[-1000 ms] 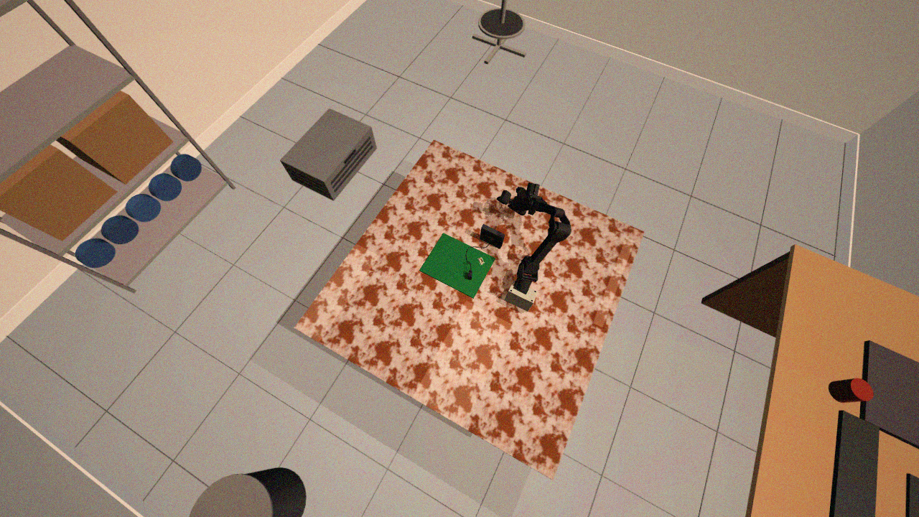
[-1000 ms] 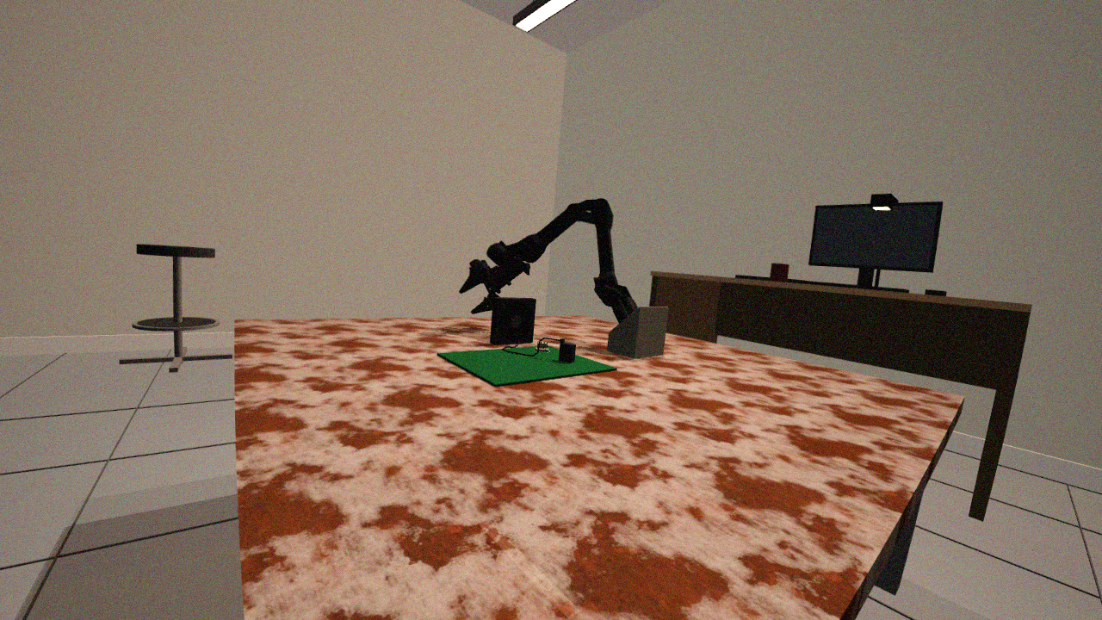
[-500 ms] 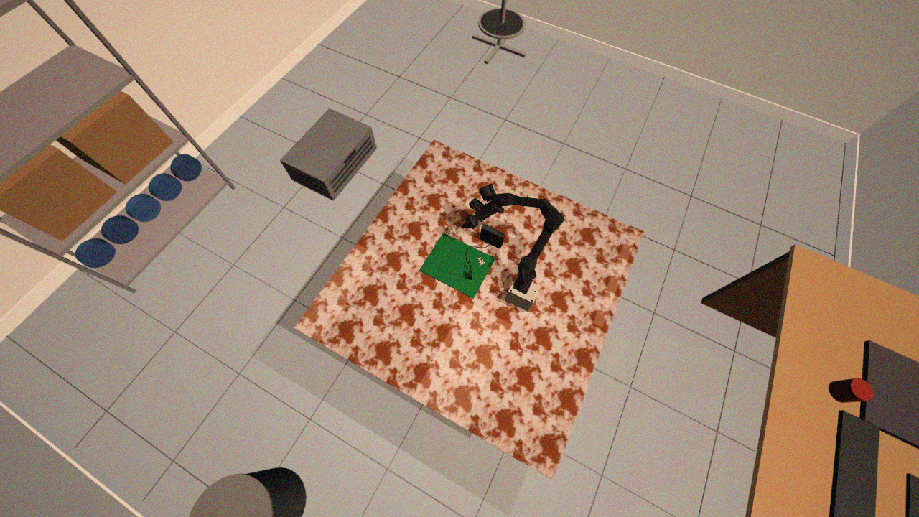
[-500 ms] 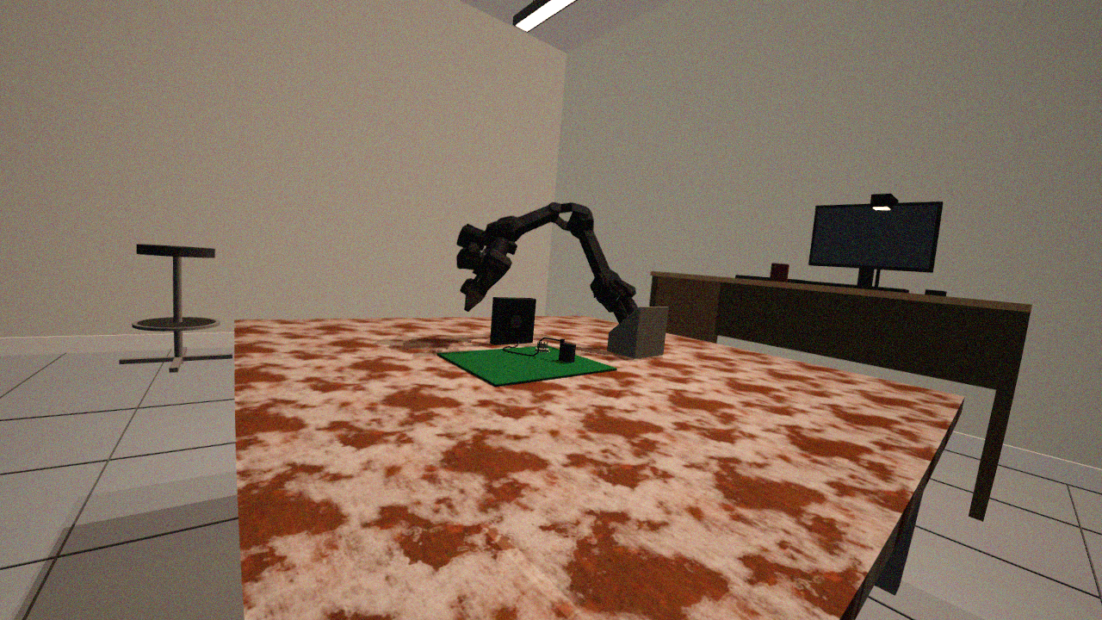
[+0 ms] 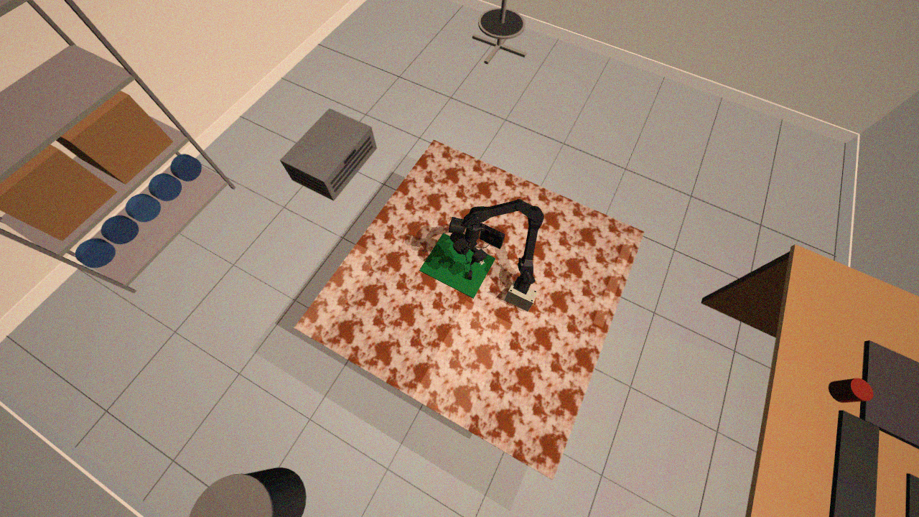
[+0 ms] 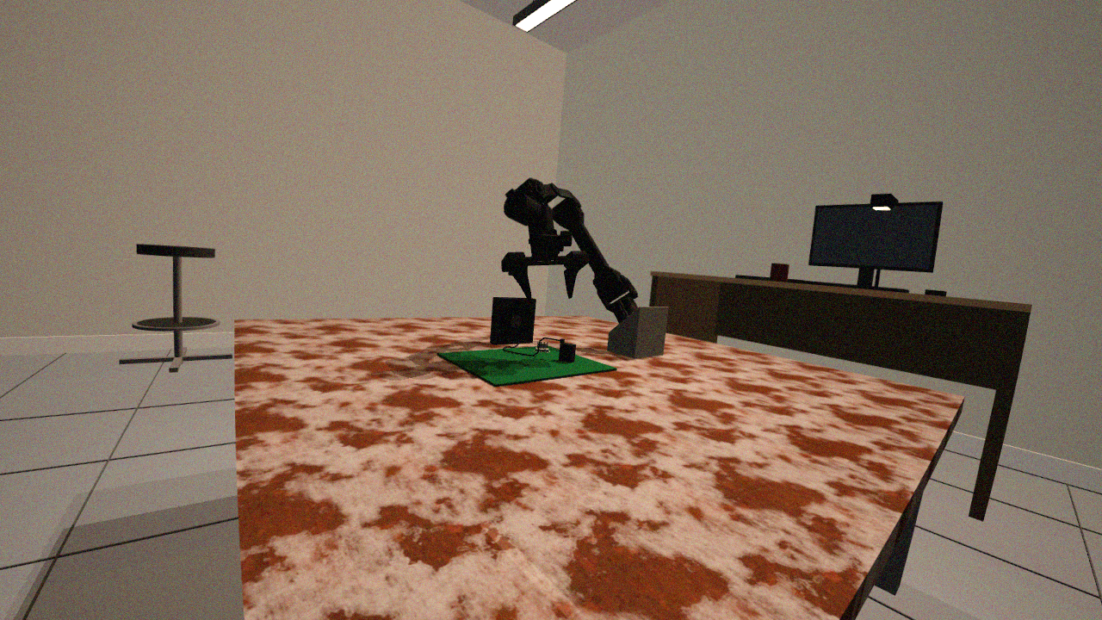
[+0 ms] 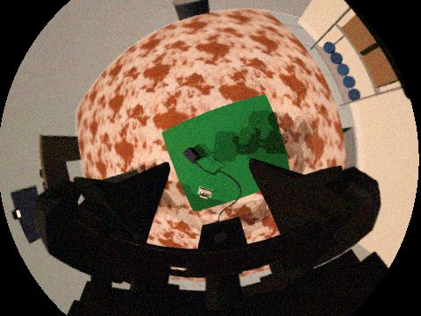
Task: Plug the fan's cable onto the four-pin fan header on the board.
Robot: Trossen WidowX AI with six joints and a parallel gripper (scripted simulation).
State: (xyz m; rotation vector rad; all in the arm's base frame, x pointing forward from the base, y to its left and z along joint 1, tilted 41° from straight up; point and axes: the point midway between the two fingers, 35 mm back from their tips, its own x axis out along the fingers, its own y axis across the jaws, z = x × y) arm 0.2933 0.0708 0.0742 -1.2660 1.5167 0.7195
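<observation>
The green board (image 5: 471,288) (image 6: 508,375) (image 7: 237,111) lies flat on the patterned table. The small dark plug (image 5: 468,275) (image 6: 566,352) (image 7: 191,154) rests on it, off the header, with a thin cable running to the fan. The pale four-pin header (image 5: 481,262) (image 6: 542,346) (image 7: 204,192) is near the board's edge. The black square fan (image 5: 492,236) (image 6: 512,319) (image 7: 221,234) stands beside the board, partly cut off in the wrist view. My gripper (image 5: 470,252) (image 6: 550,296) (image 7: 210,164) is open and empty, raised above the board.
The arm's base block (image 5: 521,295) (image 6: 646,332) stands on the table to the right of the board. The cable (image 7: 228,177) loops across the board. The table (image 5: 449,360) (image 6: 492,493) (image 7: 206,79) has a brown-and-cream blotched top.
</observation>
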